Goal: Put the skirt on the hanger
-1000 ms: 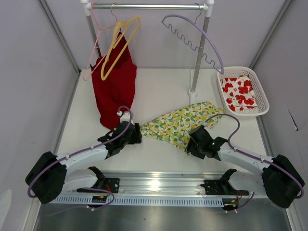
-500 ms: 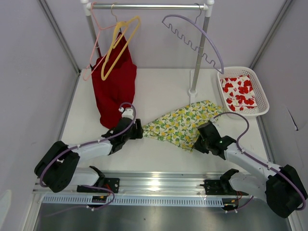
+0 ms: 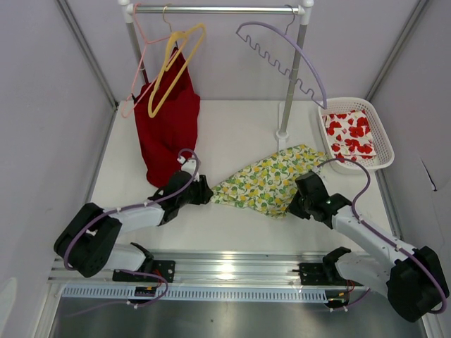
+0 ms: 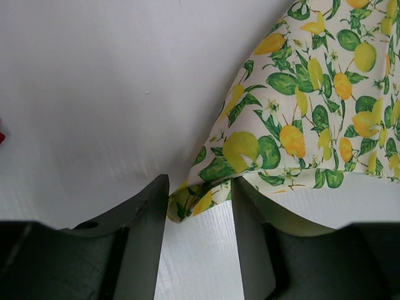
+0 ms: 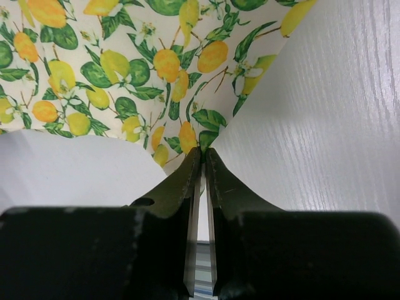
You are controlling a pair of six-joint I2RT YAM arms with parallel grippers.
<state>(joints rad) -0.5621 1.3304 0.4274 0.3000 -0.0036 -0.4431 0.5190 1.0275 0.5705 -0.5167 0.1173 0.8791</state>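
1. Across the worktop (image 3: pixel 232 134), open room runs from the skirt (image 3: pixel 271 182) back to the rack post (image 3: pixel 285 116), and leftward to the red garment (image 3: pixel 169 130).
2. Edges: the basket (image 3: pixel 384 141) sits at the right rim, just beside the skirt's far right corner. The red garment hangs down to the worktop on the left, near the left arm. Side walls close both flanks.
3. Hanger (image 3: pixel 171 69): hooked on the rail (image 3: pixel 218 10) at top left, in front of the red garment, well apart from the skirt.
4. Skirt: mid-worktop, slanted, spanning between both arms. Its left end points near-left and its right end points toward the basket.
5. Left fingers (image 4: pixel 149 215): low to the worktop and parted by a narrow gap. The skirt's left corner sits in that gap. Its hem crosses the tip of the right-hand finger. Cloth not pinched.
6. Right fingers (image 5: pixel 192 181): pressed all but together, pinching the skirt's near edge at their tips. Cloth fans out and away from the pinch on both sides, with worktop showing on either flank.
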